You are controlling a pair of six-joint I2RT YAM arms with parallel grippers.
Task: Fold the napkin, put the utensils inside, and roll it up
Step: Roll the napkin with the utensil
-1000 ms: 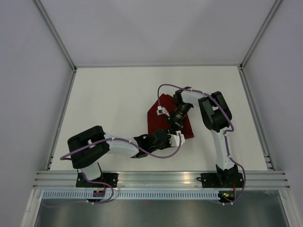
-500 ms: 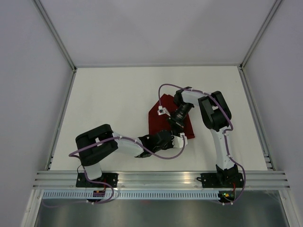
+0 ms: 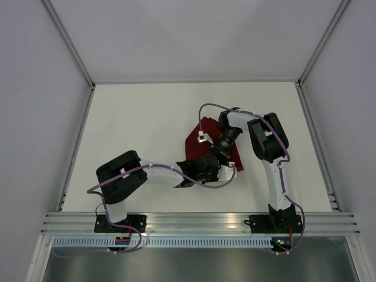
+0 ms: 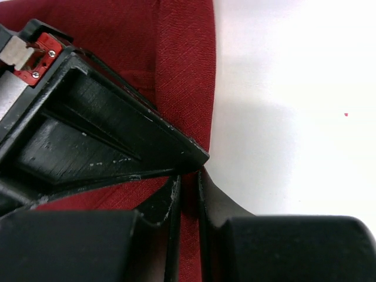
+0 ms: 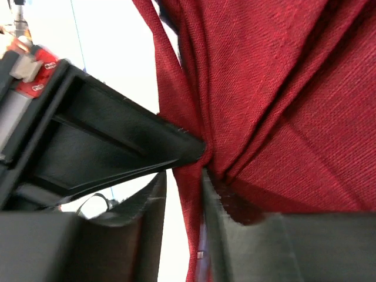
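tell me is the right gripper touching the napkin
Touching. The right wrist view shows the right gripper partly open at the napkin, with the red cloth gathering into folds right at its fingertips.

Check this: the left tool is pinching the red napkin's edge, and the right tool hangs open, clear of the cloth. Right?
Not quite. The right tool is partly open at a bunched fold of the napkin, as the right wrist view shows. The left tool is pinching the napkin's edge.
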